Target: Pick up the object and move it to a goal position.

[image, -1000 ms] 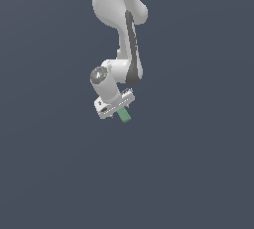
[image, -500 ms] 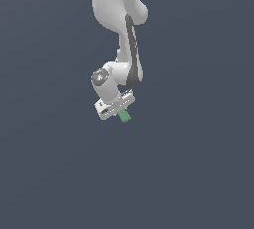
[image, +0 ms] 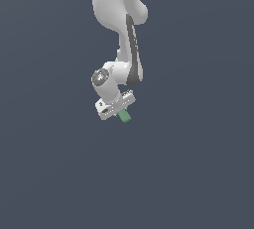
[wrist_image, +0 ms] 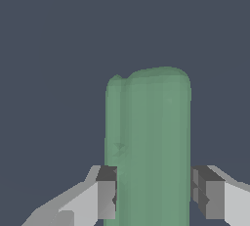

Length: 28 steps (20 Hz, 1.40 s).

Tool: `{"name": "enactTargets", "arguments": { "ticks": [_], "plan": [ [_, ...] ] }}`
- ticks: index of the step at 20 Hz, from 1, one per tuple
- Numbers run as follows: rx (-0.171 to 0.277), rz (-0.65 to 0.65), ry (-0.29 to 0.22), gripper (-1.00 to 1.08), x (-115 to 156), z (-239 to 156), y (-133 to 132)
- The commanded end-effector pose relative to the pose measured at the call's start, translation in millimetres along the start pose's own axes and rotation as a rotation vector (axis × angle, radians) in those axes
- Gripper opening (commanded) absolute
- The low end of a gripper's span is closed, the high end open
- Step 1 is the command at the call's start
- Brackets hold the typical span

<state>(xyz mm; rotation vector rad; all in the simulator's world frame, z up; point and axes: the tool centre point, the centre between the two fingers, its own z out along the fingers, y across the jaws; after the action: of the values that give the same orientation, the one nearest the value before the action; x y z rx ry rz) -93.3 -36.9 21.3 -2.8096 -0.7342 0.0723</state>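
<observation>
In the exterior view the white Panda arm (image: 121,29) comes down from the top edge of the scene against a plain dark grey-blue backdrop, its upper links thick and rounded, with a dark strip running down the side of the forearm. At its lower end the wrist bends toward the exterior view's left, and the gripper (image: 120,113) hangs tilted off the vertical, its flat white body slanting across the frame. The small green oblong block (image: 124,116) sticks out just below that body, pointing down and toward the exterior view's right, with nothing under it; only its free end shows there, since the rest is hidden by the hand. The wrist view shows the same block (wrist_image: 149,146) much closer: a matte, plain green piece with rounded far corners, running lengthwise away from the camera, between the two fingers (wrist_image: 105,193). The dark pad on each side sits right against a long side of the block, one on either flank, so the jaws stand closed to the block's width and grip it between them (wrist_image: 152,191). The block is narrower than the gripper's body and extends well beyond the fingertips.
</observation>
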Motion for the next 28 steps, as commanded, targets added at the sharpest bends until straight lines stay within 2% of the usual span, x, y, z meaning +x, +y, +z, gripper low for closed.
{"name": "enactTargets", "arguments": {
  "ticks": [1, 10, 28],
  "plan": [
    [-0.001, 0.002, 0.0, -1.0, 2, -2, 1],
    [0.0, 0.001, -0.002, -1.0, 28, -38, -4],
    [0.003, 0.001, -0.006, -1.0, 125, -163, -15]
  ]
}}
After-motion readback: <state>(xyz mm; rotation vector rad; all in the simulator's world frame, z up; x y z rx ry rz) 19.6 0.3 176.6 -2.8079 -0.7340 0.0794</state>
